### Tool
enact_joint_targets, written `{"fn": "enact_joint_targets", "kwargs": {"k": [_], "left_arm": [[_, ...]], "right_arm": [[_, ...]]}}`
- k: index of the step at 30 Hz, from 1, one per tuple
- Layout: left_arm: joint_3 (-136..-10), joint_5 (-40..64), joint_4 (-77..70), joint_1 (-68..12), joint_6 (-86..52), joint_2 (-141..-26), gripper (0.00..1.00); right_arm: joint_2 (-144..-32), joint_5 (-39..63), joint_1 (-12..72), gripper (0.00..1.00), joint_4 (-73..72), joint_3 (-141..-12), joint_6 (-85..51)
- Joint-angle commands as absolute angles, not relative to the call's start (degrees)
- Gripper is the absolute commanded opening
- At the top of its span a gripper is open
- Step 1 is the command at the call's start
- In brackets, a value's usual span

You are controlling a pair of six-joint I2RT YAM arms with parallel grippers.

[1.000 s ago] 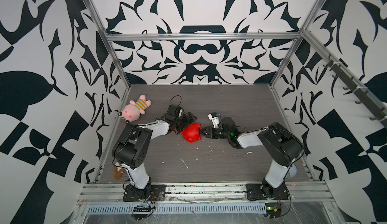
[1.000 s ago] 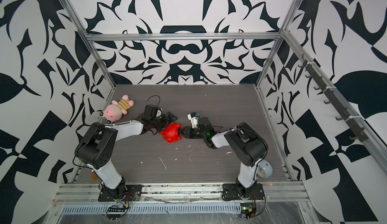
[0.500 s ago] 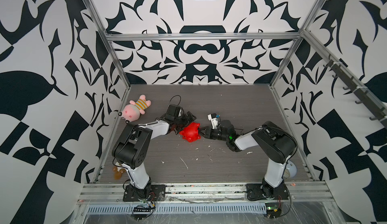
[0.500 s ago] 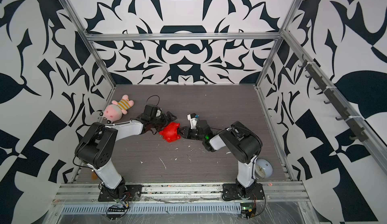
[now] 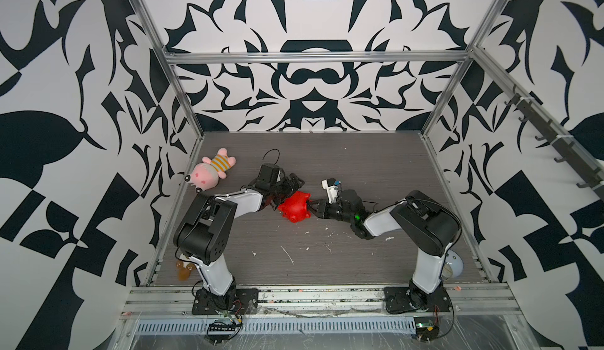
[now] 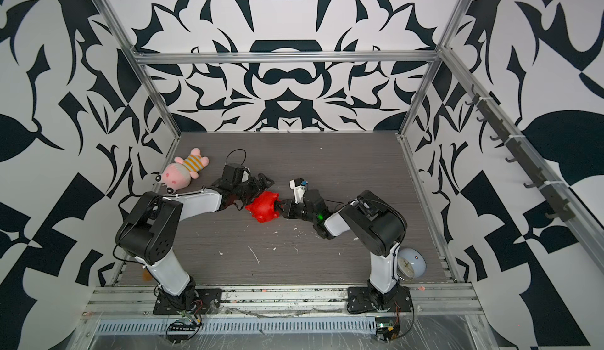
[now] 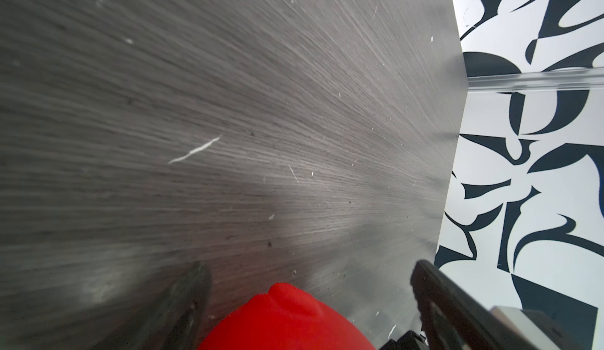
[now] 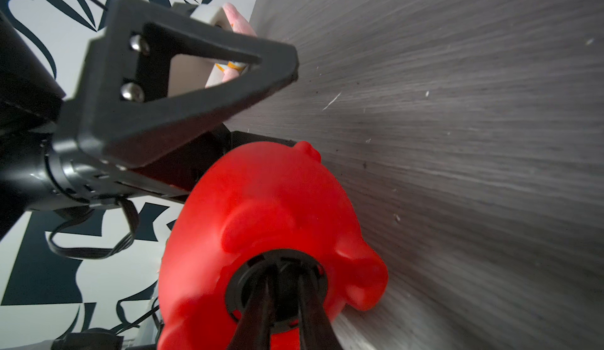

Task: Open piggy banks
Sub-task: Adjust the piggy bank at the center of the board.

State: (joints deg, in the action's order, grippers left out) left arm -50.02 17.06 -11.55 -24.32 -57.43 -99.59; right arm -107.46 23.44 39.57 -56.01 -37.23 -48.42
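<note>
left claw (image 7: 309, 266) gaped open around the pig (image 5: 295, 210), right claw (image 8: 282, 286) was pinched on its plug (image 8: 237, 289). plug wasn't out yet, pig unopened.

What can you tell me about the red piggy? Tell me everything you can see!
The red piggy bank is small, round, shiny plastic with stubby legs. It lies on its side on the grey table. Its black plug, still in the belly, faces the right gripper, which pinches the plug's middle. The left gripper stands wide open around the pig's back; whether it touches is unclear.
</note>
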Motion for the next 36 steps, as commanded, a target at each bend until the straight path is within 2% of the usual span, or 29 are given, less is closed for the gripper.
{"fn": "enact_joint_targets", "kwargs": {"k": [1,7,13,18,23,29,36], "left_arm": [[-48.48,20.58,-13.03,-25.75,-59.06,-99.11,1.0],[-48.21,21.65,-14.84,-25.67,-60.48,-99.54,0.99],[-46.9,25.43,-17.82,-19.41,-61.73,-97.64,0.99],[-47.53,24.19,-10.38,-15.81,-55.48,-93.76,0.99],[-43.33,23.61,-10.57,-12.7,-54.6,-90.35,0.99],[-39.2,24.18,-14.69,-11.16,-56.03,-88.13,0.99],[-35.81,23.73,-17.03,-10.62,-56.62,-87.03,0.99]], "right_arm": [[-107.36,21.09,40.85,0.01,-57.25,-40.33,-45.22],[-104.47,20.04,41.09,0.0,-53.28,-40.36,-40.96],[-96.72,11.93,44.62,0.0,-31.04,-45.71,-21.87],[-95.17,9.41,45.97,0.0,-22.97,-49.9,-14.09],[-95.62,-0.42,52.03,0.0,-13.21,-55.76,-2.0],[-99.78,-13.41,59.36,0.0,-9.08,-58.88,8.02],[-101.4,-22.43,64.92,0.0,-10.56,-59.46,15.89]]}}
